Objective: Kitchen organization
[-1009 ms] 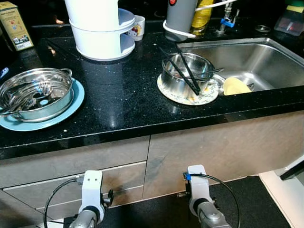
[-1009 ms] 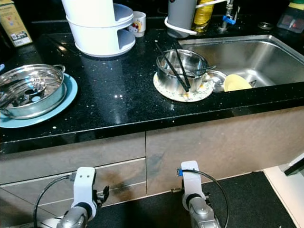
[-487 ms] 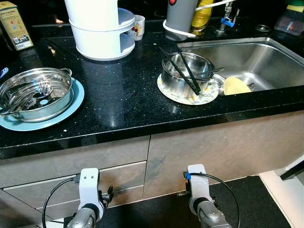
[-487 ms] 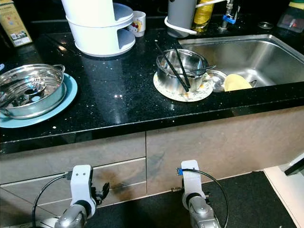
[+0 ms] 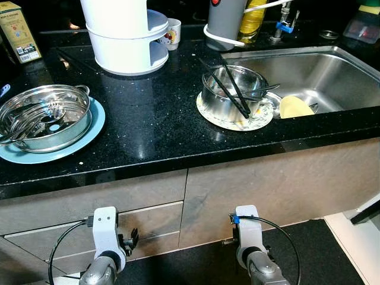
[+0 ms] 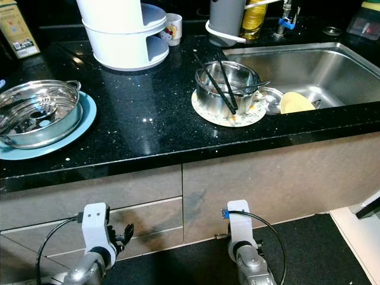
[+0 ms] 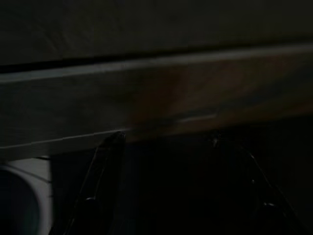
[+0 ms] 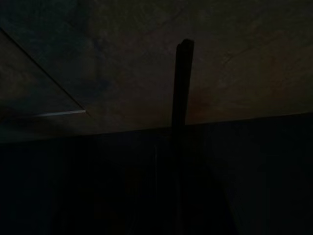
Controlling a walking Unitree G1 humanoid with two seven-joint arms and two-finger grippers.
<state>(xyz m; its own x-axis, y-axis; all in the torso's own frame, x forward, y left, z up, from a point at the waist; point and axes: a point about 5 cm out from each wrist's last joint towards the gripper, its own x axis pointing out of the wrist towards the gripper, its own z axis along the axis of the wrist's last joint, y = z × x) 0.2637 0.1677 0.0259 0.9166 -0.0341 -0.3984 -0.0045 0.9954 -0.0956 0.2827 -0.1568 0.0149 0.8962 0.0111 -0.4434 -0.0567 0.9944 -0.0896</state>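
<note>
A steel pot (image 5: 44,122) holding utensils sits on a blue plate (image 5: 96,126) at the left of the black counter (image 5: 154,119). Near the sink (image 5: 332,68), a steel bowl (image 5: 233,90) stands on a patterned plate (image 5: 261,122), with black chopsticks (image 5: 234,89) lying across the bowl. A yellow dish (image 5: 295,108) lies in the sink. Both arms hang low in front of the cabinet. My left gripper (image 7: 166,138) is open and faces a drawer front. My right gripper (image 8: 184,46) has its fingers together and holds nothing.
A white stacked container (image 5: 124,35), a mug (image 5: 173,32), a grey cylinder (image 5: 225,18) and a yellow bottle (image 5: 253,21) line the back of the counter. A box (image 5: 18,32) stands far left. Drawers (image 5: 148,222) are below, above a dark floor.
My left arm has risen slightly and drifted a little to the left. The right arm and the things on the counter stay where they were.
</note>
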